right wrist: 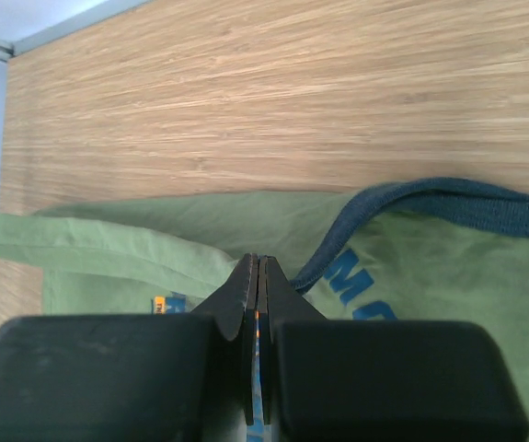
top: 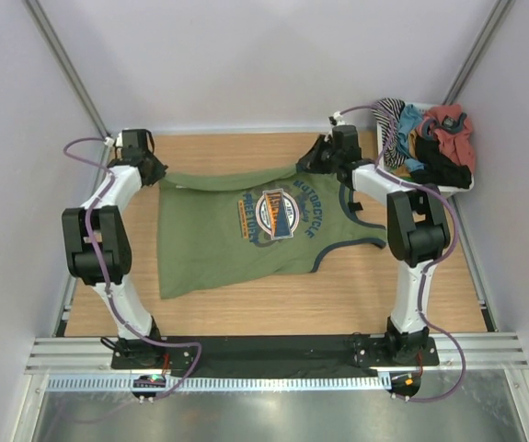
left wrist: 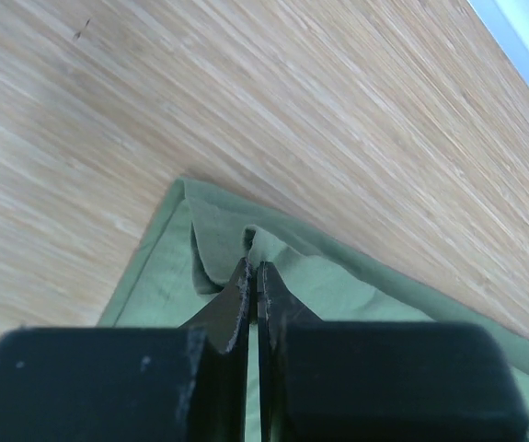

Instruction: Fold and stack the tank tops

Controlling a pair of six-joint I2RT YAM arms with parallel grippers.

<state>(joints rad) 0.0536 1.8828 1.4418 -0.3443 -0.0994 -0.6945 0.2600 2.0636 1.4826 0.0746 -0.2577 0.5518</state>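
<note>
Top external view, contents as found:

- Green tank top (top: 218,239): olive, with dark grey-blue trim at neck and armholes and a printed badge (top: 273,214) on the chest. It lay spread across the middle of the wooden tabletop (top: 338,295), print side up, neck end toward the right arm. Its far edge was drawn taut between the two grippers.
- Left gripper (top: 158,175): at the far left corner of the green tank top, jaws closed on the cloth.
- Right gripper (top: 315,161): at the far edge near the neck end, jaws closed on the cloth.
- White bin (top: 469,184): at the far right corner of the tabletop, well apart from the green tank top. It held a heap of a striped garment (top: 391,115), a teal garment (top: 411,124), a red garment (top: 453,129) and a black garment (top: 443,168) at the near side of the heap. The cut of the black garment could not be told.

Left wrist view:

- Left gripper (left wrist: 252,276): fingers pressed together, pinching a raised fold of the green cloth just inside the hemmed corner. Bare wood lay beyond the corner.

Right wrist view:

- Right gripper (right wrist: 258,272): fingers pressed together on the green cloth, just beside the dark trim (right wrist: 448,203). Blue printed lettering (right wrist: 356,295) showed close to the fingertips.
</note>
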